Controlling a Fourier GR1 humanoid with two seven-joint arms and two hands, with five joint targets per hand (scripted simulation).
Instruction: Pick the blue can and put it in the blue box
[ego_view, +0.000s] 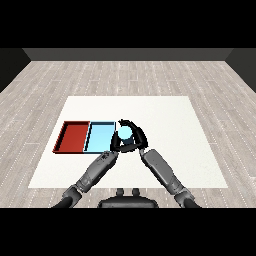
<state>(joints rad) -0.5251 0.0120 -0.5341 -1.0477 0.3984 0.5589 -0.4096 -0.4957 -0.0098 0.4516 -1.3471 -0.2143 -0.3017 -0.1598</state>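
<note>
Head view: the right hand (136, 136) is curled round the blue can (124, 133), holding it just beside the right edge of the blue tray (99, 136). The left hand (114, 145) sits close beneath the can; its finger state cannot be determined. The red tray (73, 136) adjoins the blue tray on the white tabletop (170, 125).

right hand (134, 138) covers part of the blue can's (124, 133) lower body, only the top and a bit of the side show. left hand (114, 145) mostly tucked behind it, finger pose unreadable. light blue tray's (99, 136) right rim probably occluded.
</note>
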